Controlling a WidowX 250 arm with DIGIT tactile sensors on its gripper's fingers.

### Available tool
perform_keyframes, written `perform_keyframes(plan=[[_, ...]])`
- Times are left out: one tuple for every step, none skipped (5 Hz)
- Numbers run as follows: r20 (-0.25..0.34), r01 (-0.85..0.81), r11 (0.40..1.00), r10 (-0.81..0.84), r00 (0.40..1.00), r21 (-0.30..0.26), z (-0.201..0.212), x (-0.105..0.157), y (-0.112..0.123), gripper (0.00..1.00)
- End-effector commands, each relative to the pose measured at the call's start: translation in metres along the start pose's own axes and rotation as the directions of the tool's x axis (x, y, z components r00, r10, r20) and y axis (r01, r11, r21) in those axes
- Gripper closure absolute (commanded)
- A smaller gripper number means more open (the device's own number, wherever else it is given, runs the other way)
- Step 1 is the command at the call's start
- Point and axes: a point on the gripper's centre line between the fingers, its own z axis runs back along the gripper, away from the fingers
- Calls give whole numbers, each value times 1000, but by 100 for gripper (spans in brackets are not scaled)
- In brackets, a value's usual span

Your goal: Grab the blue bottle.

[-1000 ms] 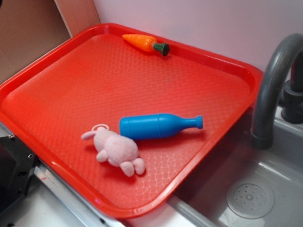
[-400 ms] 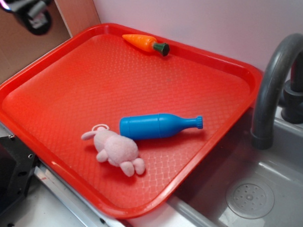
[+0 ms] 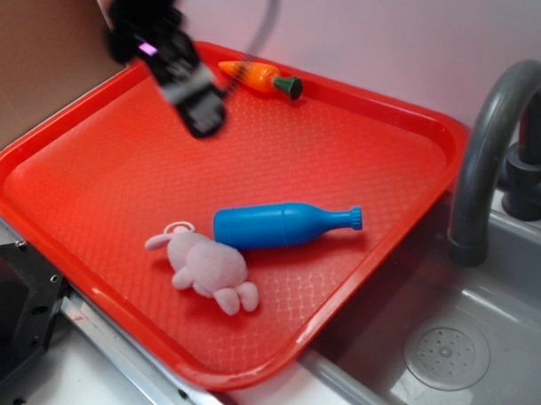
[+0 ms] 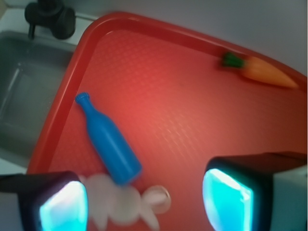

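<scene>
The blue bottle [image 3: 283, 225] lies on its side on the red tray [image 3: 370, 139], cap pointing right toward the sink. In the wrist view the blue bottle [image 4: 108, 140] runs diagonally, cap at the upper left. A pink plush bunny [image 3: 210, 267] lies against its base; in the wrist view the bunny [image 4: 127, 202] sits low between the fingers. My gripper [image 3: 198, 107] hangs blurred above the tray's back left, well away from the bottle. In the wrist view the gripper [image 4: 147, 204] is open and empty, its two fingers wide apart.
A toy carrot [image 3: 257, 78] lies at the tray's far edge. A grey faucet [image 3: 495, 148] and sink basin [image 3: 443, 351] stand to the right of the tray. A wall backs the tray. A dark block [image 3: 13, 309] sits at the front left.
The arm has come in from the upper left corner and now hangs over the back left of the tray. The bottle, bunny and carrot have not moved.
</scene>
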Motion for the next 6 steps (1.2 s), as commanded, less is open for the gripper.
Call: perform_keyframes(plan=[[15,171,966,-171,985,-194,-26,20,-36,0],[-32,194,968,-201,979,-161,-45,16,-41,0],[-59,230,960,-242,969,-160,-61,12,-47,0],[-101,259,962,-267,958,-88,-77,8,-48,0],[-131,266,962,-272,953,-66,-88,6,-44,0],[-160,271,961,-276,948,-52,-100,2,-41,0]])
